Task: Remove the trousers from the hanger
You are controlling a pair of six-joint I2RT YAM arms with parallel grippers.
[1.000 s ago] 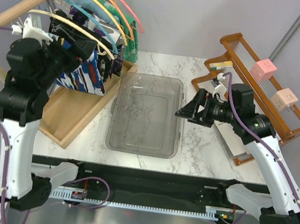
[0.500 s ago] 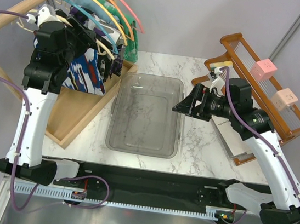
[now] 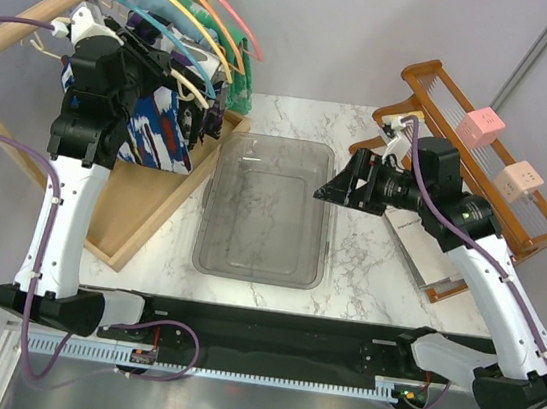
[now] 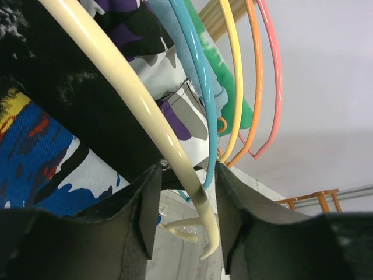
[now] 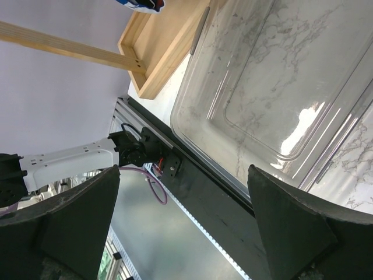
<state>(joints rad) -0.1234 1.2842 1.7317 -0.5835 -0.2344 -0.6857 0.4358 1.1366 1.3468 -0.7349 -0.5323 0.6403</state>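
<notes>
Nothing is being shown as done yet; the trousers (image 4: 35, 157) are being carried on the hanger (image 4: 125, 87), below the left gripper (image 4: 186, 169); the hanger's cream arm is being straddled by its parted jaws (not clamped); the right gripper (image 5: 183, 172) is being held spread and empty, with the clear tray (image 5: 233, 116) seen between its jaws; the whole removal is being left to do.

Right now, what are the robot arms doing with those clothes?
The left hand is up at the clothes rail, its open fingers on either side of the cream hanger. The blue, white and red trousers hang from it, not yet off. The right hand is open and empty, hovering above the clear tray.
</notes>
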